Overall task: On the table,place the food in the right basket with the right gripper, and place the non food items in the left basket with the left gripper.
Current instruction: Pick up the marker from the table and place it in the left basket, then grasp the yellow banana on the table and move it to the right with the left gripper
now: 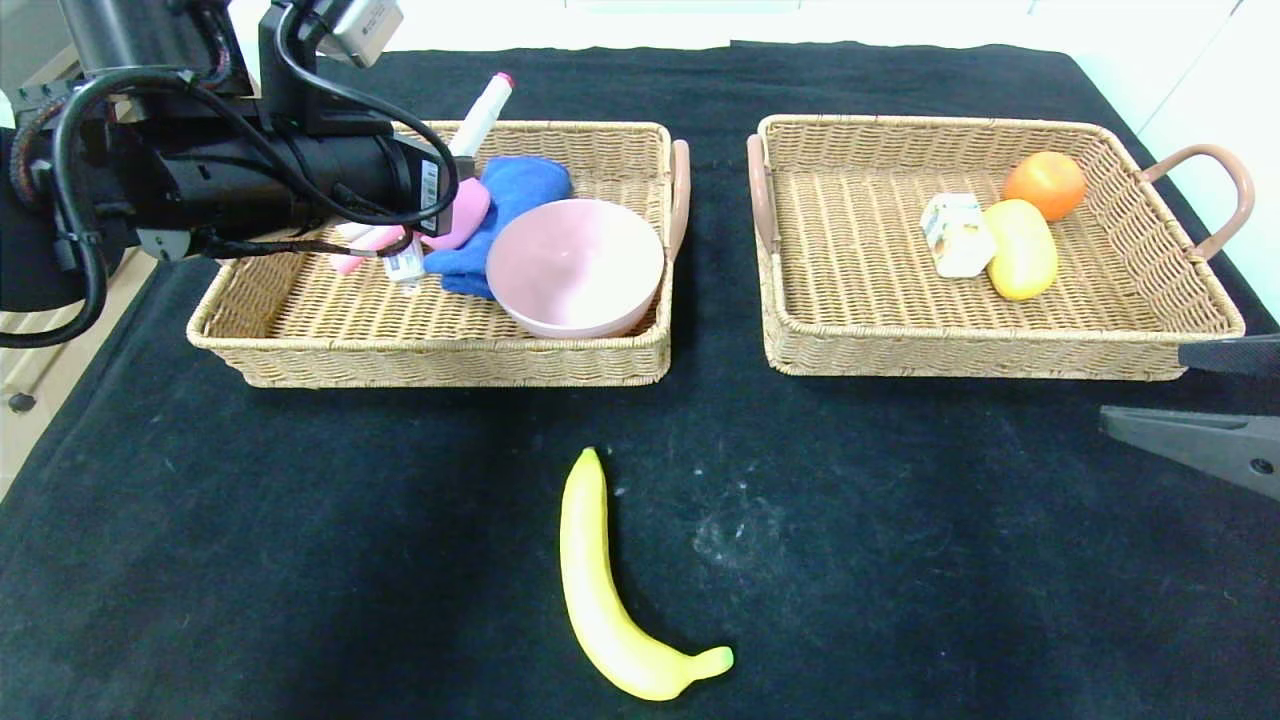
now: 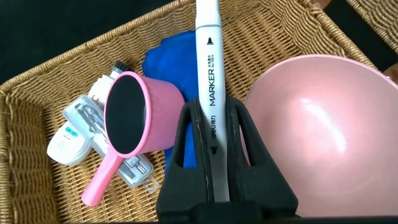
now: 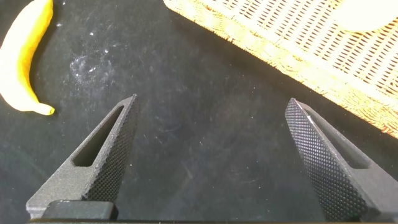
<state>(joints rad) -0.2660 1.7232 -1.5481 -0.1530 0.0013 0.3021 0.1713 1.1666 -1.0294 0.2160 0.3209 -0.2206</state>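
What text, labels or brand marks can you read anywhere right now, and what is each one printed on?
"MARKER": printed along the barrel of the white marker, clamped in the left gripper over the left basket.
Small print and symbols beside that word: too small to read.
Carton in the right basket: printed pattern, no legible text.
White floss box and sticker on the left arm: unreadable.

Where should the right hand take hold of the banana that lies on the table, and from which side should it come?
Probably at the thick middle of the banana, coming straight down from above, jaws set across its width. It lies flat on the black cloth with open space all round, and both ends taper, so the middle gives the surest hold. The right hand is open and free.
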